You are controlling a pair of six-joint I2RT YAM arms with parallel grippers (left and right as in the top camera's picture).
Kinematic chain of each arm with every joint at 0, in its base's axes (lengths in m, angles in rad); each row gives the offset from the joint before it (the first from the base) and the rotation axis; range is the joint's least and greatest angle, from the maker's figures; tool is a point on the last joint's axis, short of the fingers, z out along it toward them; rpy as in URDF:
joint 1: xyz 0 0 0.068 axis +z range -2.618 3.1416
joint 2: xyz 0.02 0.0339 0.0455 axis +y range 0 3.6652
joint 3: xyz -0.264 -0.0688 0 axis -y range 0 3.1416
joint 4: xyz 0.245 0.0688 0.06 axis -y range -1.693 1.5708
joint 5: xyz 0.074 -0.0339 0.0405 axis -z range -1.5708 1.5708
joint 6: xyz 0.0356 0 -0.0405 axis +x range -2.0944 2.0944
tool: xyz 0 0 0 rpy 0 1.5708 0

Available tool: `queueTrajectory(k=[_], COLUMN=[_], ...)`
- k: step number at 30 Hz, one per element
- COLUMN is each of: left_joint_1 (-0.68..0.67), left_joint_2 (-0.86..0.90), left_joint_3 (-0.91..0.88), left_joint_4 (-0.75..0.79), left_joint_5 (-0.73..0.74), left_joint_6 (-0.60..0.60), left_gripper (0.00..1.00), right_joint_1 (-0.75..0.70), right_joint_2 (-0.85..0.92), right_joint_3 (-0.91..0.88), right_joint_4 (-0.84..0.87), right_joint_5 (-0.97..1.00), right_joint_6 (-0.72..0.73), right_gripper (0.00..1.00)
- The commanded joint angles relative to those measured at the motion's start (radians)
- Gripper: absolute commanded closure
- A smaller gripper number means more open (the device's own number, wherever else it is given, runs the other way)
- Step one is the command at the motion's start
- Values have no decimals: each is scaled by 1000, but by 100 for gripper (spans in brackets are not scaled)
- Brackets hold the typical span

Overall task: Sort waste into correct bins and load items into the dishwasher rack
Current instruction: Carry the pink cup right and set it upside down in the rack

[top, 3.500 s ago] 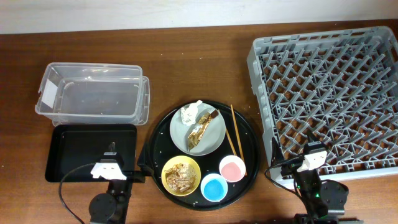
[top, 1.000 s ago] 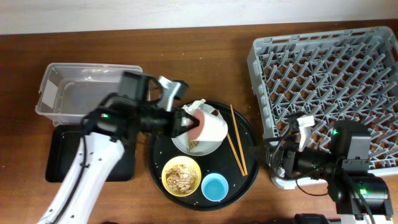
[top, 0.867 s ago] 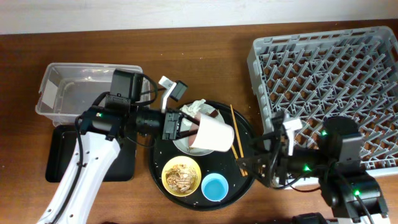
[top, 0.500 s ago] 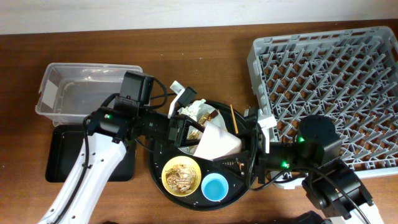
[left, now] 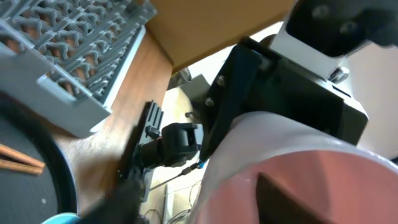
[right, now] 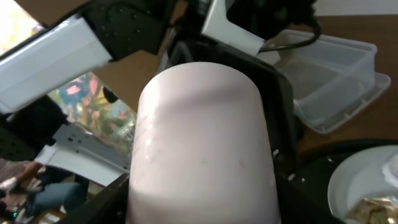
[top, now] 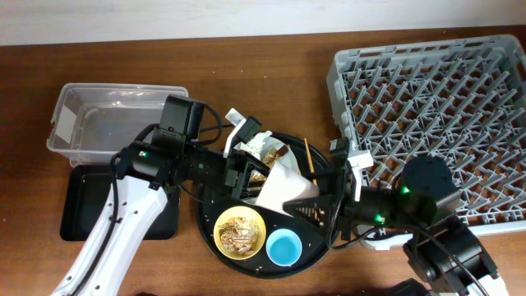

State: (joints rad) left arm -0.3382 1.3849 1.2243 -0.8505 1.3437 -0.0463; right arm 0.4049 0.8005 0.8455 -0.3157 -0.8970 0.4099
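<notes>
The pink cup (left: 305, 168) is filling the bottom right corner, a black and white robot arm (left: 280, 81) is sitting just behind it, and the grey dishwasher rack (left: 62, 43) is lying at the top left.

The place reads as a robotics lab with a staged dish-clearing bench, not a working kitchen; two robot arms, the left arm (top: 115, 238) and the right arm (top: 427, 197), sit at a brown wooden table (top: 263, 90) against a plain pale wall (top: 164, 16), with loose cables (top: 209, 123) trailing across them; a dishwasher rack (top: 436, 90), a clear tub (top: 123, 123) and a black tray (top: 82, 205) stand straight on the bare wood; the right wrist view shows a grey metal frame (right: 87, 146) and blurred, colourful clutter (right: 93, 102) beyond the bench.
</notes>
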Motion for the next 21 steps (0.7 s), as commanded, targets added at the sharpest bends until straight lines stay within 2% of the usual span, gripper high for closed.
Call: queueTrajectory(k=[1,3,5,7,8,10,11,14,16,20,21], left_joint_1=[2,2,11,35,43,47,47,47,47,47,47], left_joint_2=[-9,-9,-9,-9,-9,-9,-9,-9,-9,-9,-9], left_joint_3=[11,11,11,11,11,11,11,11,11,11,11], left_joint_4=[0,0,-10,-69,-99,-124,-124,-144,-171,-275,-288], left_joint_5=[-69,-82,-192,-351,-406,-470,-470,-470,-489,-585,-586], left_joint_6=[10,10,10,10,10,11,10,11,19,39,45], left_gripper=[37,32,26,25,25,25,25,25,25,25,25], right_joint_1=[-35,-90,-175,-260,-282,-315,-319,-322,-322,-322,-322], right_joint_2=[-50,-84,-118,-128,-121,-69,-42,113,225,564,630], right_joint_3=[13,14,40,130,174,292,309,309,309,309,310], right_joint_4=[-56,-121,-254,-512,-615,-856,-903,-1013,-1008,-982,-974], right_joint_5=[90,139,240,484,612,927,966,1050,1070,1018,1007], right_joint_6=[-12,-13,-64,-171,-174,-166,-166,-127,-117,-147,-152], right_gripper=[42,43,43,43,43,43,43,43,43,43,33])
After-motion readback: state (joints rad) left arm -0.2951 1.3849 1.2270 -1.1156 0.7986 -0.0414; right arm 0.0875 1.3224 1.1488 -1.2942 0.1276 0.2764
